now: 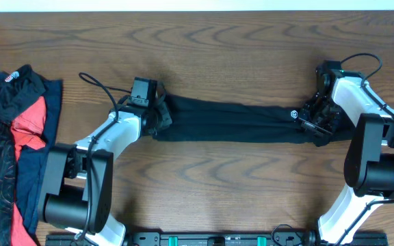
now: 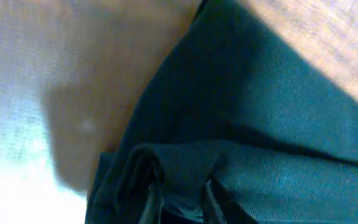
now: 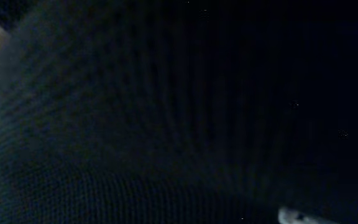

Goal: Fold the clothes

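A plain black garment [image 1: 231, 119] is pulled out into a long narrow band across the middle of the table, with a small white logo [image 1: 294, 115] near its right end. My left gripper [image 1: 161, 117] is at the band's left end. In the left wrist view its gripper [image 2: 180, 202] is shut on a bunched fold of the dark fabric [image 2: 260, 124]. My right gripper [image 1: 317, 121] is at the right end, gripping the cloth. The right wrist view is filled by black fabric [image 3: 166, 112], which hides its fingers.
A heap of other clothes [image 1: 9, 137], black-patterned, red and navy, lies at the table's left edge. Bare wooden tabletop [image 1: 238, 178] shows in front of and behind the stretched garment. Both arm bases stand at the near edge.
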`<action>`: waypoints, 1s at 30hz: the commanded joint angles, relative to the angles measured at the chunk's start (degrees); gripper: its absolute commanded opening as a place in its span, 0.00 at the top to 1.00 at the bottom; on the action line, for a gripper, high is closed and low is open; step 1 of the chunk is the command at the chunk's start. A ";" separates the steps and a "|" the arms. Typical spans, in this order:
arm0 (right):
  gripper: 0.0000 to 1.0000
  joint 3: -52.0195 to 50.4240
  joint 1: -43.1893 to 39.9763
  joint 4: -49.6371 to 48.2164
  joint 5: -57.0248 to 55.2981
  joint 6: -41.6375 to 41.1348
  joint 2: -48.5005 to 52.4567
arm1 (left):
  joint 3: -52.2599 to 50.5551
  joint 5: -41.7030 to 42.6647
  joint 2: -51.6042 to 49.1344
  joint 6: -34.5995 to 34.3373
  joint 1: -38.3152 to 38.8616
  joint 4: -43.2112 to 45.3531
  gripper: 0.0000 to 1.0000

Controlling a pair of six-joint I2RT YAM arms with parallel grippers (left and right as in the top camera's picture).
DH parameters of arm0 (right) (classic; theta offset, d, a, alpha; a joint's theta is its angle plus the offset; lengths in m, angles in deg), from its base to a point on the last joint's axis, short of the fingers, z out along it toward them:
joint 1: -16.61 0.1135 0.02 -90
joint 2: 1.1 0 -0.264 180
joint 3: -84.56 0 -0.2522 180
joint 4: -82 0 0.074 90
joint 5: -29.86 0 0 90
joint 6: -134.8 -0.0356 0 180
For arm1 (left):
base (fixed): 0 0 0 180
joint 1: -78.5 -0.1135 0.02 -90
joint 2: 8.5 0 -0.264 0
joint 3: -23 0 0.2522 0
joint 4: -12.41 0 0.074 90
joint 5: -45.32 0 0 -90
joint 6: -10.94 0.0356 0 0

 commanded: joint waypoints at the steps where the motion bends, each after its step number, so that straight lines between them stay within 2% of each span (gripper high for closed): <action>1: 0.75 -4.92 -1.33 0.83 -2.95 -1.11 5.44 | -3.17 -1.33 -2.60 -0.92 -0.02 -5.79 0.76; 8: 0.72 -4.92 -1.33 1.07 -2.95 -1.11 5.44 | -7.34 0.63 -2.60 -3.63 -0.02 -6.71 0.77; 10: 0.66 -4.94 -1.33 1.25 -2.95 -1.09 5.44 | -8.61 0.57 -2.60 -4.15 -0.04 -6.54 0.77; 11: 0.55 -4.92 -1.33 1.27 -2.97 -1.09 5.44 | -9.11 0.57 -2.60 -4.15 -0.04 -6.23 0.77; 12: 0.33 -4.92 -1.33 1.14 -2.97 -1.09 5.44 | -9.55 0.50 -2.60 -4.09 -0.04 -5.57 0.76; 14: 0.01 -4.92 -1.33 0.17 -3.02 -0.85 5.42 | -9.62 0.17 -2.60 -4.11 -0.04 -4.70 0.71; 18: 0.01 -3.85 -1.40 -3.10 -3.37 -0.90 5.40 | -9.62 0.20 -2.60 -4.13 -0.04 -3.26 0.63; 23: 0.01 -0.81 -3.23 -3.50 -3.93 -1.55 5.40 | -9.62 0.11 -2.60 -4.09 -0.04 -3.52 0.62; 30: 0.01 2.27 -6.54 -5.40 -14.40 -1.53 5.40 | -9.62 0.07 -2.60 -2.29 -0.04 -3.69 0.61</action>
